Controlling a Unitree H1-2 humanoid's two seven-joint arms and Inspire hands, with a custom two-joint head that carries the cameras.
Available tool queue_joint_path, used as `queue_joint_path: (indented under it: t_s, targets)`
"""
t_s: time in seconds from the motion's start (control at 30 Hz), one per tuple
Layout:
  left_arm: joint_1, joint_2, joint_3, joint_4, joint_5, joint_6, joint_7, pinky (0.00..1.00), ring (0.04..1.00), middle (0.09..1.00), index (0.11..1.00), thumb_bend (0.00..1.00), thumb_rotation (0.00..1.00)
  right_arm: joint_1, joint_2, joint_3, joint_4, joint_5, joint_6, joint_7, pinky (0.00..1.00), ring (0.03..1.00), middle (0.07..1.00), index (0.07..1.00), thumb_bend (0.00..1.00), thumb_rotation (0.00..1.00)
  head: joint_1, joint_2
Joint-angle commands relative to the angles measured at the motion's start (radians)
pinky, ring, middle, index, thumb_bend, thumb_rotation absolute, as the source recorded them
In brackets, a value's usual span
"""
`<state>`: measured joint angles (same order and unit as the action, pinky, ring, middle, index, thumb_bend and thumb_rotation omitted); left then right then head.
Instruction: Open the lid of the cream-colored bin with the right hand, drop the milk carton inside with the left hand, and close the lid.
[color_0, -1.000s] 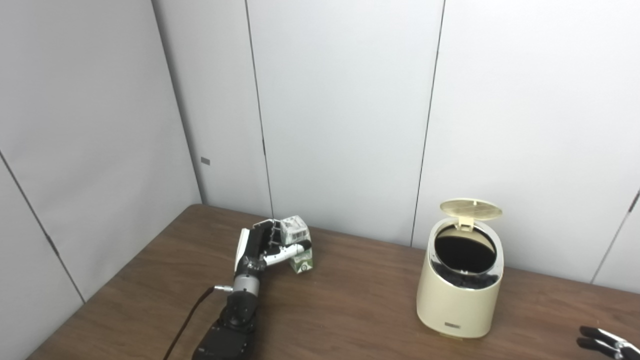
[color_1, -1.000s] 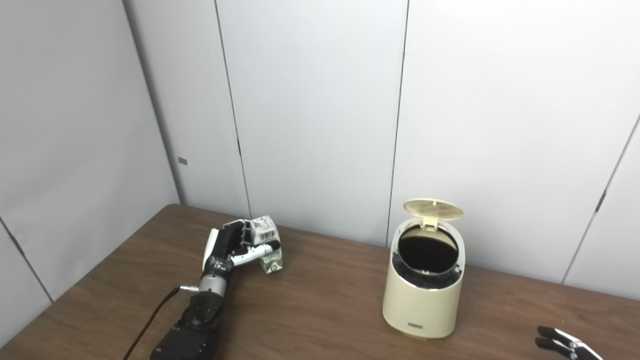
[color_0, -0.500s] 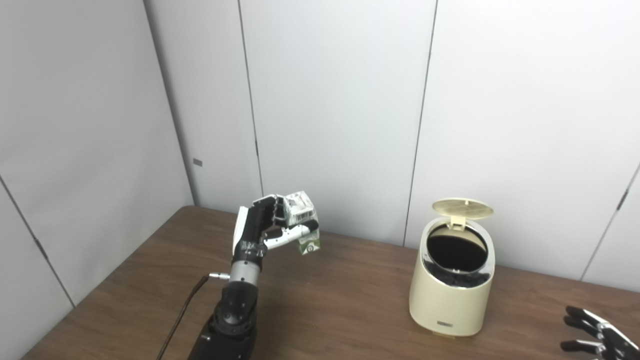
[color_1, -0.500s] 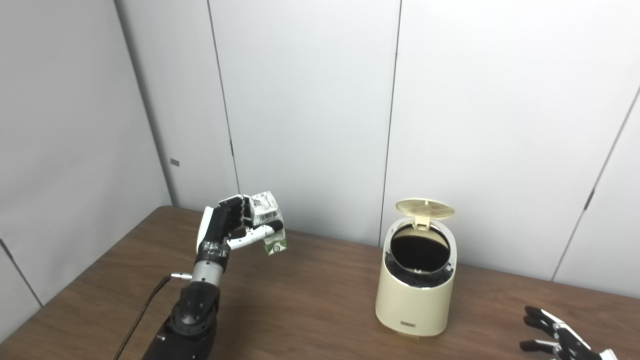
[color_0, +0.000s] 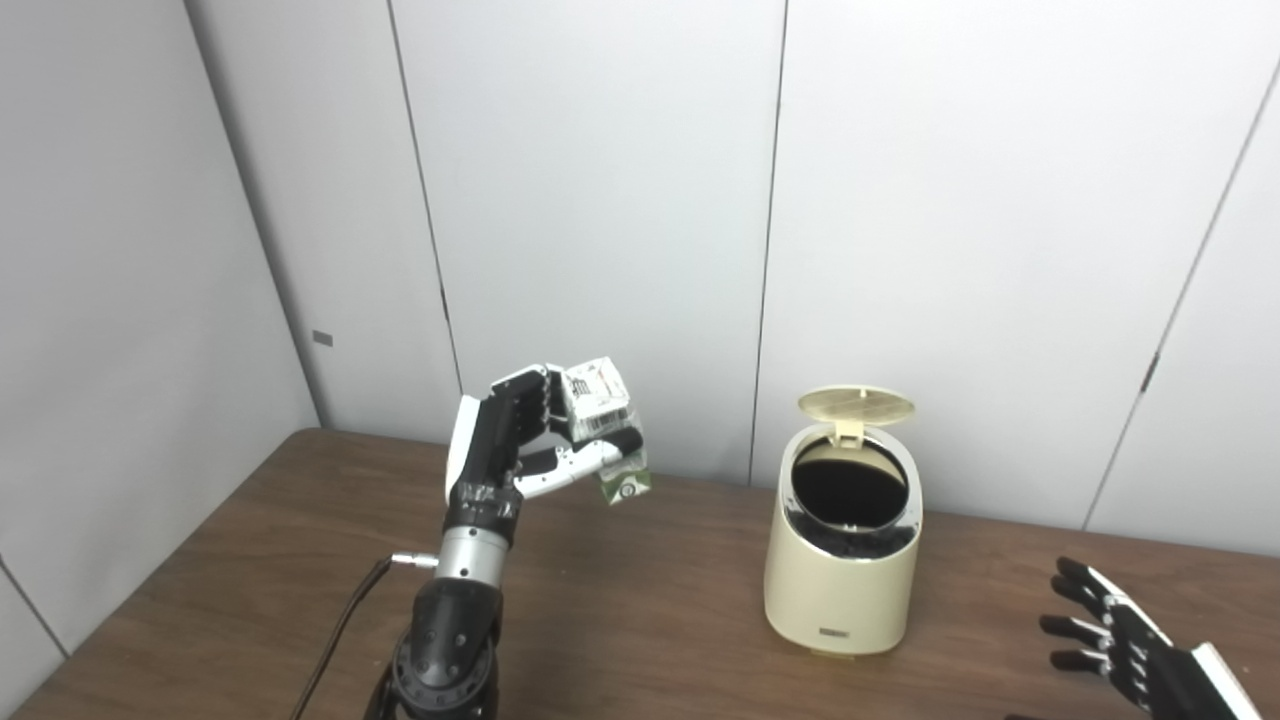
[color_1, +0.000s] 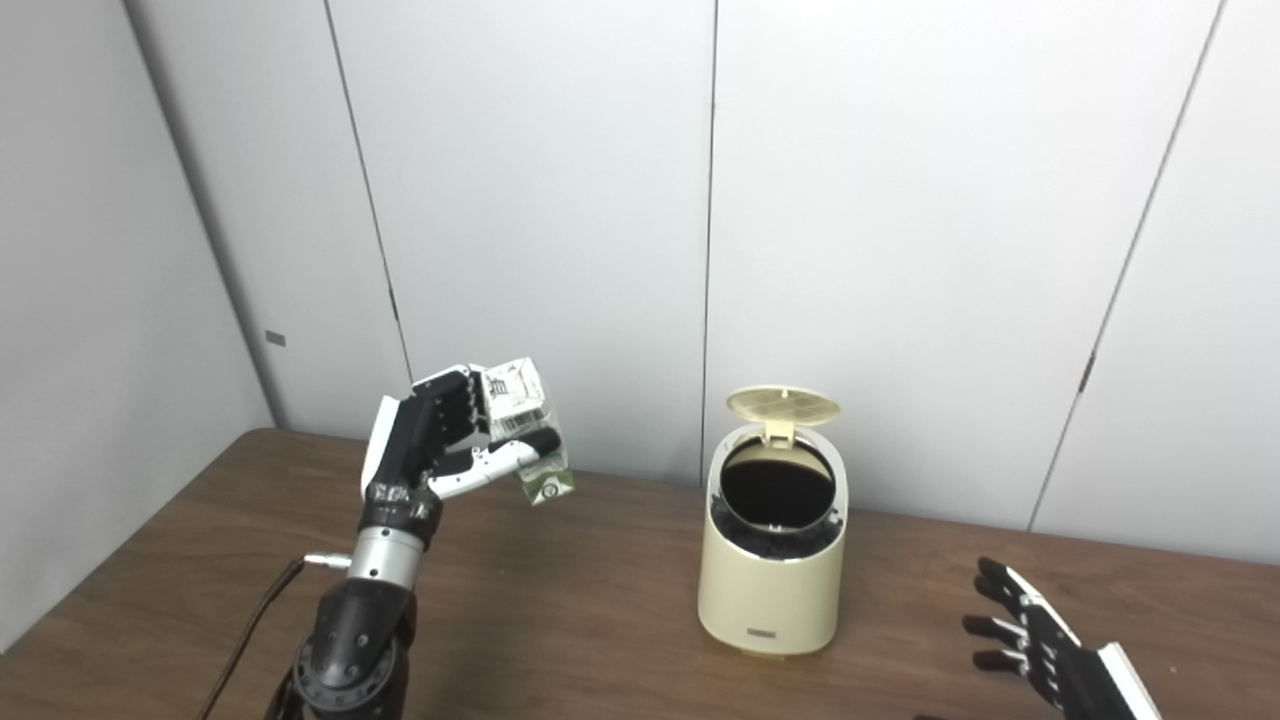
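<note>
The supporting surface is a brown wood-grain table (color_0: 650, 610) set against grey wall panels at its far edge. One item stands directly on it: a cream-colored bin (color_0: 842, 580), upright, right of center and near the far edge. Its round lid (color_0: 856, 404) is raised on a rear hinge, exposing a dark interior with a black liner.

Brown wooden table (color_0: 650, 610) — pale grey panelled walls (color_0: 600, 200), dark seams

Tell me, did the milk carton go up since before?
Yes. The milk carton, held in the left robot hand, rose off the table and moved nearer the bin.
</note>
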<state>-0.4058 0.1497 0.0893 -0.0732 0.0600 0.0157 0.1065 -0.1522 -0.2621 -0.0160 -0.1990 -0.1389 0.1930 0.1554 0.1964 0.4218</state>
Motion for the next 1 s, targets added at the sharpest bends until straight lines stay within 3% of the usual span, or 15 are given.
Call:
queue_joint_path:
  t_s: [0.0, 0.4, 0.53, 0.8, 0.97]
  targets:
    - [-0.045, -0.006, -0.015, -0.042, -0.014, -0.039, -0.019, 0.44, 0.514, 0.480, 0.514, 0.52, 0.00, -0.038, -0.006, -0.001, -0.031, -0.002, -0.019, -0.009, 0.77, 0.830, 0.916, 0.942, 0.78, 0.00, -0.012, 0.000]
    - [-0.108, -0.040, -0.072, 0.046, -0.063, -0.150, -0.136, 0.44, 0.504, 0.484, 0.505, 0.52, 0.00, -0.041, -0.001, 0.011, 0.038, 0.014, -0.097, -0.007, 0.75, 0.847, 0.925, 0.946, 0.77, 0.06, -0.090, 0.006]
    - [-0.132, -0.042, -0.095, 0.094, -0.074, -0.205, -0.178, 0.44, 0.497, 0.481, 0.506, 0.52, 0.00, -0.041, -0.001, 0.018, 0.043, 0.005, -0.104, -0.007, 0.70, 0.828, 0.926, 0.939, 0.77, 0.08, -0.114, 0.008]
    - [-0.177, -0.067, -0.114, 0.172, -0.085, -0.266, -0.210, 0.44, 0.501, 0.482, 0.505, 0.52, 0.00, -0.041, 0.002, 0.031, 0.057, -0.010, -0.134, -0.015, 0.65, 0.811, 0.919, 0.939, 0.79, 0.16, -0.147, 0.008]
    - [-0.228, -0.076, -0.128, 0.280, -0.087, -0.374, -0.233, 0.45, 0.504, 0.481, 0.506, 0.52, 0.00, -0.040, 0.005, 0.037, 0.047, -0.017, -0.126, -0.014, 0.65, 0.815, 0.919, 0.941, 0.79, 0.19, -0.165, 0.009]
